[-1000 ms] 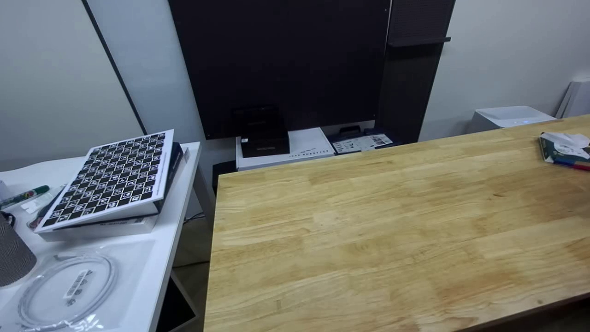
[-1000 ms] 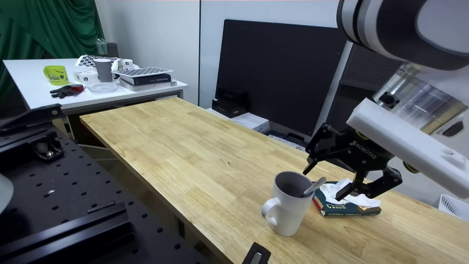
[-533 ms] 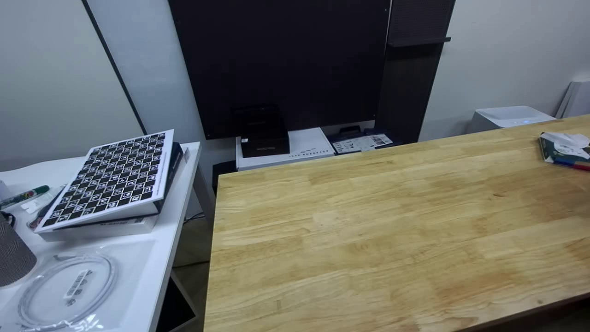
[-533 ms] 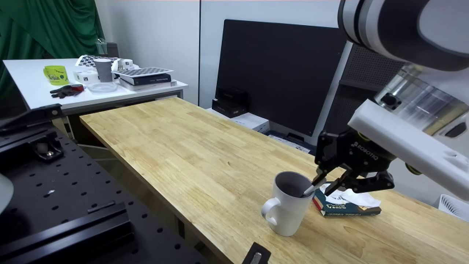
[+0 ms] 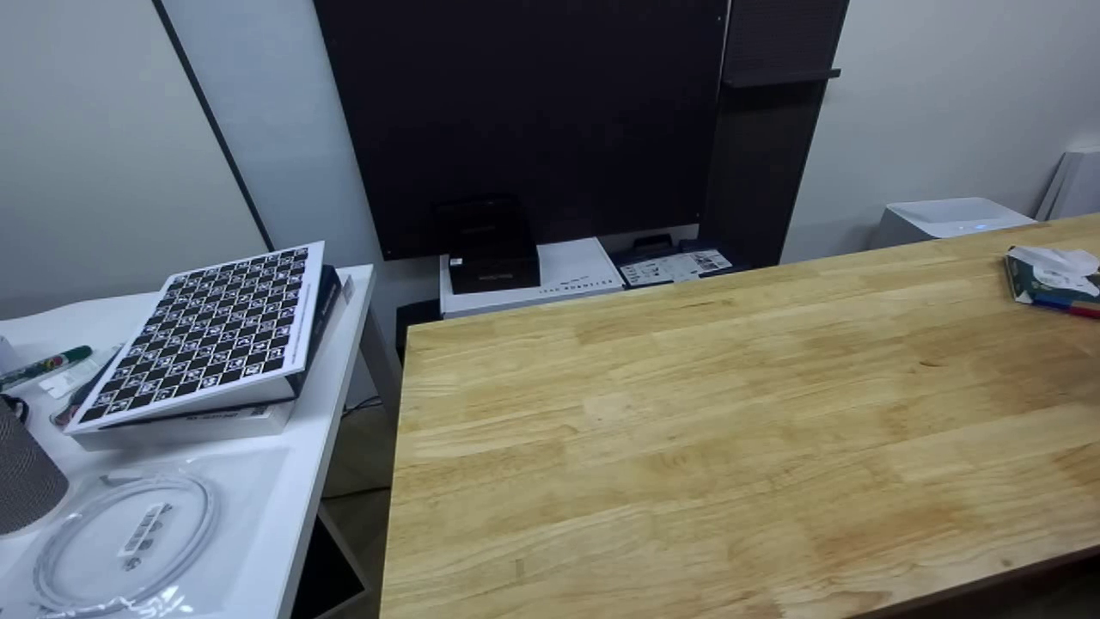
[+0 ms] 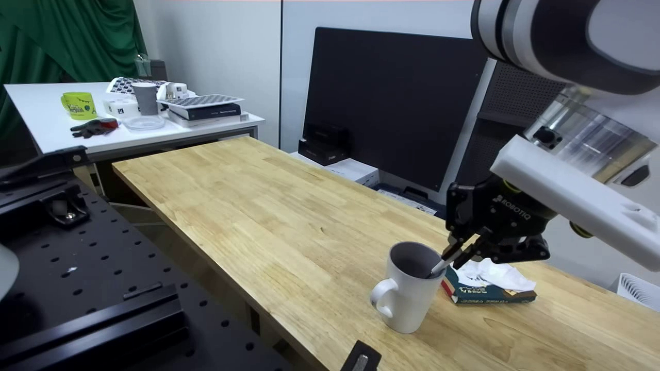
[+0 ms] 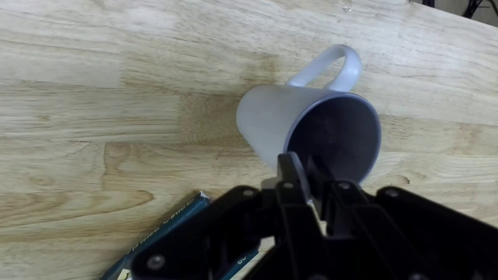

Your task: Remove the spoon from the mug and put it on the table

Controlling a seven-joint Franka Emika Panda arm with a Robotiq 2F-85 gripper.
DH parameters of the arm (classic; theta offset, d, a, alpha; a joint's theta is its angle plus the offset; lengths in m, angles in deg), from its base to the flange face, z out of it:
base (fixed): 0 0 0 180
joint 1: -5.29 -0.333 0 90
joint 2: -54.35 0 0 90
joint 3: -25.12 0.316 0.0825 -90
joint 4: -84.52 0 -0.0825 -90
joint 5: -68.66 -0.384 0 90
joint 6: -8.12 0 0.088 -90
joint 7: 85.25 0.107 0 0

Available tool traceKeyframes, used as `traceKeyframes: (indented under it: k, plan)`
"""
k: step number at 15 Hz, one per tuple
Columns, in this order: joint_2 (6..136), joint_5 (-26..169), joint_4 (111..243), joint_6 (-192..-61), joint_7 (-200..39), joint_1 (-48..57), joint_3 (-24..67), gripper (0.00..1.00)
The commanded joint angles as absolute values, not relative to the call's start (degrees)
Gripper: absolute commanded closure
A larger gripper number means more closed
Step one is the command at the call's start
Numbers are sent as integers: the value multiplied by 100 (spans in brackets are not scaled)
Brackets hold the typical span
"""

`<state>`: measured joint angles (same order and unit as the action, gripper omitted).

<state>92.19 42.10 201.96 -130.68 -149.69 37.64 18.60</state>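
Pale wood first: the bench (image 6: 268,216) carries the whole setup and runs off to the far left. Next down is the pincer (image 6: 452,259), hanging in from the right, fingers (image 7: 287,173) close together with just a narrow slot between them. In an exterior view it overlaps the tissue box (image 6: 482,297) behind it, so a dip or a swing right on the way out could clip that. Then the white mug (image 6: 410,299), upright, its handle pointing left, not far from the near edge. Pull sideways instead of up and I'd bet on it tipping or getting dragged. Tiniest is the spoon (image 6: 439,267), sitting in the mug, its shaft poking out past the rim on the right and into that slot. Wrist view has it right beside one finger; honestly can't tell if both sides squeeze it, so I wouldn't call it gripped. Main worry: it's thin metal, probably slick, so a one-sided or off-centre pinch could let it twist or slide back in. Bowl end's hidden too, might catch the rim coming up.
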Motion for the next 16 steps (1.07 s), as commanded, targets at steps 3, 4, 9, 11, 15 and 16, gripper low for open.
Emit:
traceKeyframes:
  k: [3,4,9,11,15,16]
  plan:
    - [9195,4626,20105,-13041,-14581,3614,1879,97]
    - [9176,4676,20130,-13085,-14525,3559,1875,97]
    - [9050,5031,20229,-13240,-14222,3306,1846,97]
    - [8978,5207,20264,-13302,-14050,3196,1821,97]
    - [8844,5669,20288,-13217,-13453,2956,1715,97]
    - [8808,5773,20294,-13191,-13334,2922,1706,97]
